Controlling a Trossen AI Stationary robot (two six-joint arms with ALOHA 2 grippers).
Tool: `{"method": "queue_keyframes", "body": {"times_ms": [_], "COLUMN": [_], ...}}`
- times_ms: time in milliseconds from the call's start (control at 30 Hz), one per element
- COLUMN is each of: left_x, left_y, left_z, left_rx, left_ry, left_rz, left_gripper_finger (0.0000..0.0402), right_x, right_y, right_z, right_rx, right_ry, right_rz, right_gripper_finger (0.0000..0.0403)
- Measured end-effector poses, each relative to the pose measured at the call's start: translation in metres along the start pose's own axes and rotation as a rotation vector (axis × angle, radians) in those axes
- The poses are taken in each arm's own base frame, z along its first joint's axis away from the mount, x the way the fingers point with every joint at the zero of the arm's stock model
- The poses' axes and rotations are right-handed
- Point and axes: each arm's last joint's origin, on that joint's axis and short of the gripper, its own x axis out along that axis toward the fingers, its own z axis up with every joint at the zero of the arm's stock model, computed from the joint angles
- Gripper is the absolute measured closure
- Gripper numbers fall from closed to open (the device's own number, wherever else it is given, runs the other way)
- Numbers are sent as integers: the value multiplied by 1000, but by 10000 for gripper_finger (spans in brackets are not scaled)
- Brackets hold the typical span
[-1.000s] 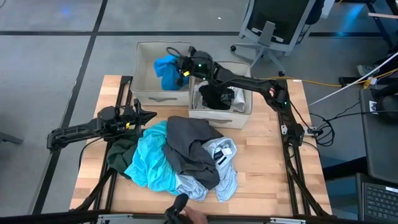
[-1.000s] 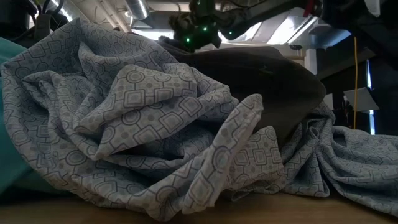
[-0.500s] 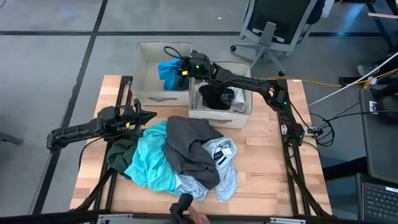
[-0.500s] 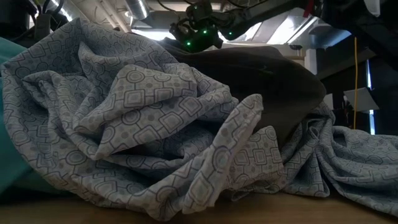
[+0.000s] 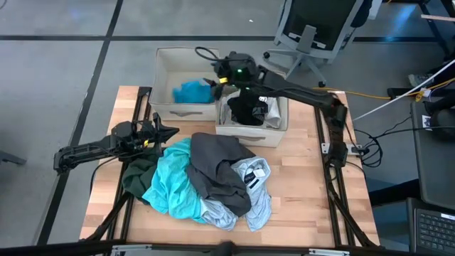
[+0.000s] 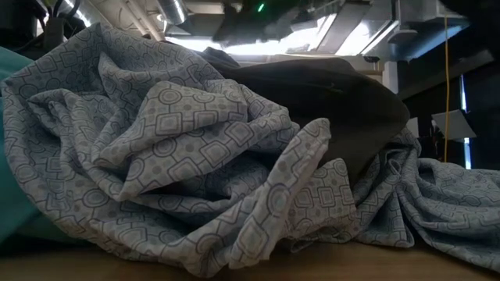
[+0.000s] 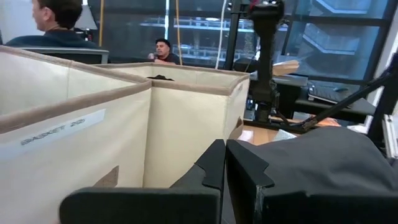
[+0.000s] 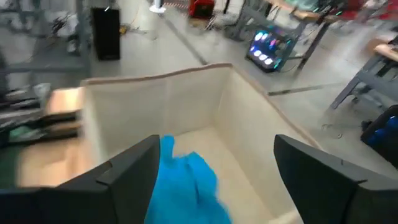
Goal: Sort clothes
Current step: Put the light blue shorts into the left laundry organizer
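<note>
A bright blue garment (image 5: 190, 92) lies crumpled on the floor of the left beige box (image 5: 165, 71). My right gripper (image 5: 215, 80) hangs open over that box's right side; its wrist view shows the blue garment (image 8: 188, 186) below the spread fingers. Black and white clothes (image 5: 249, 110) lie in the right box (image 5: 279, 126). On the table sits a pile: a dark grey garment (image 5: 217, 167) on top, then turquoise (image 5: 169, 186), dark green (image 5: 137, 176) and patterned pale blue-grey (image 6: 195, 156). My left gripper (image 5: 173, 131) is shut, level, at the pile's far left.
The two boxes stand side by side at the table's far edge. Bare wood (image 5: 306, 185) shows to the right of the pile. An office chair (image 5: 313, 28) stands behind the table. People sit in the room beyond (image 7: 163, 51).
My right gripper has opened and let go of the bright blue garment, which has dropped from the fingers onto the left box's floor. The gripper has since risen and drawn a little toward the table's right edge.
</note>
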Motion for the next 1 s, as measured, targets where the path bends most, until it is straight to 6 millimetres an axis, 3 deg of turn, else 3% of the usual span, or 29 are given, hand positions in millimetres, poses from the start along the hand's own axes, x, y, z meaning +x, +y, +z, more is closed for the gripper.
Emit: {"method": "queue_keyframes", "body": {"times_ms": [200,400,633,767,1000], "left_x": [0,-1,3,12,23], "left_y": [1,0,-2,-4,-12], "left_z": [0,4,32,53,110], "left_rx": [-34,-57,-136,-154,-130], "left_ry": [0,43,125,236,435], "left_rz": [23,27,20,36,27], "left_gripper_finger": [368,253,128,113,112], "right_x": [-89,-159,-198,-217,-246], "right_y": [27,63,109,131,175], "right_z": [34,32,-26,-61,-117], "right_rx": [-33,-44,-43,15,91], "right_ry": [79,218,272,211,104], "right_rz": [51,69,71,122,173], "right_gripper_finger": [87,87,87,87,87]}}
